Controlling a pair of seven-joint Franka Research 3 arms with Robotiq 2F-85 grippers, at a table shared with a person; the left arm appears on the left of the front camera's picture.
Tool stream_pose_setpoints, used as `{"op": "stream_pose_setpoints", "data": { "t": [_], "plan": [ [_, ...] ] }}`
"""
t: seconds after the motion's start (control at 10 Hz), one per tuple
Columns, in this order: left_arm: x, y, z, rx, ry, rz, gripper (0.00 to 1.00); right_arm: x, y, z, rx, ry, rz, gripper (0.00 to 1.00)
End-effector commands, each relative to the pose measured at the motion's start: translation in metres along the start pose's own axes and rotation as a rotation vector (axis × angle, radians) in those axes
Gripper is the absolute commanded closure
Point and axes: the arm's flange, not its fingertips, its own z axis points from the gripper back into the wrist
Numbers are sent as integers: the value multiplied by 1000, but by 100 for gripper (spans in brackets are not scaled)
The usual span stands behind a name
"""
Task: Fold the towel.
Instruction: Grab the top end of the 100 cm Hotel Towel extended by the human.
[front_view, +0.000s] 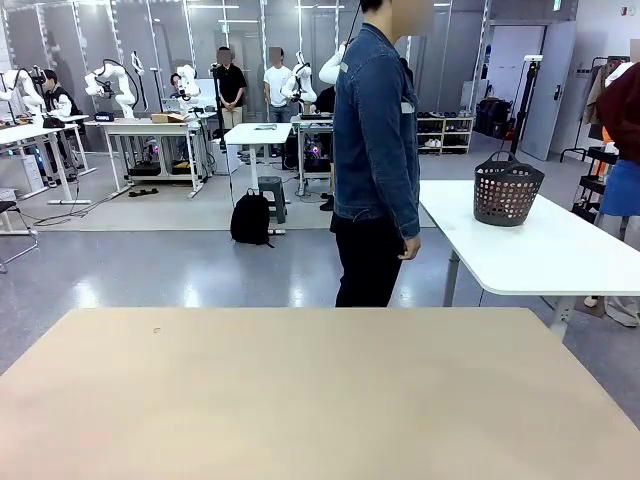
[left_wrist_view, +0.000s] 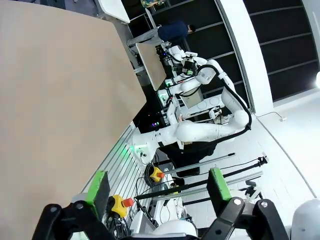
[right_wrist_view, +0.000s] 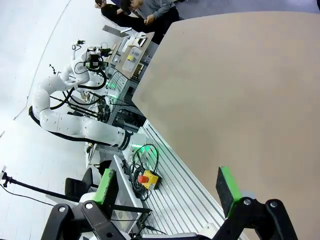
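Green-padded left gripper (left_wrist_view: 158, 190): jaws wide apart, nothing between. Right gripper (right_wrist_view: 166, 192) same, spread and bare. Both off to side of tan tabletop (front_view: 320, 400), neither over it. Towel not on tabletop; where it lies cannot be told, so no long axis, no nearer arm to judge. Far edge: person (front_view: 375, 150) in denim jacket, side-on, hand (front_view: 410, 248) hanging. Beyond: dark basket (front_view: 507, 190) on white table (front_view: 560, 250). Likely first need: towel laid down.
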Motion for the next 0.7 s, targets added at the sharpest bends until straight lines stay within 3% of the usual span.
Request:
{"op": "stream_pose_setpoints", "data": {
  "t": [0.0,0.6],
  "plan": [
    [-2,-3,-1,-9,11,-6,0,1,0,0,13,-10,28,0],
    [-2,-3,-1,-9,11,-6,0,1,0,0,13,-10,28,0]
  ]
}}
